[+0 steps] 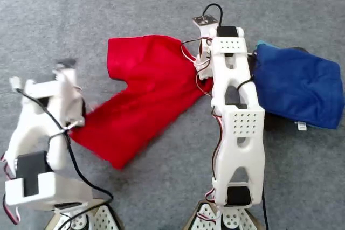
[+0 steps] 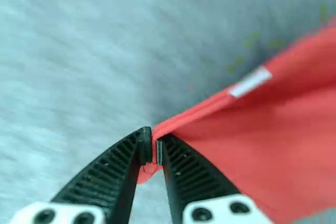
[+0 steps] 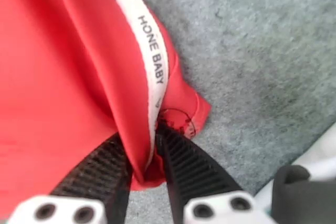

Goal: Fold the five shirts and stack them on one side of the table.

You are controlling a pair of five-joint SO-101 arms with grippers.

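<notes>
A red shirt (image 1: 143, 92) lies stretched across the grey table between the two arms. At its left corner my left gripper (image 2: 150, 148) is shut on the red hem (image 2: 210, 109), with the cloth pinched between the black fingers (image 2: 110, 174). My right gripper (image 3: 142, 153) is shut on the shirt's collar edge with the white inner band (image 3: 147, 40), at the shirt's right side under the white arm (image 1: 229, 63). A folded blue shirt (image 1: 299, 84) rests on the right side of the table.
The grey felt table (image 1: 161, 9) has free room along its far edge and at the front middle. Both arm bases (image 1: 226, 214) stand at the near edge. Cables hang by the right arm.
</notes>
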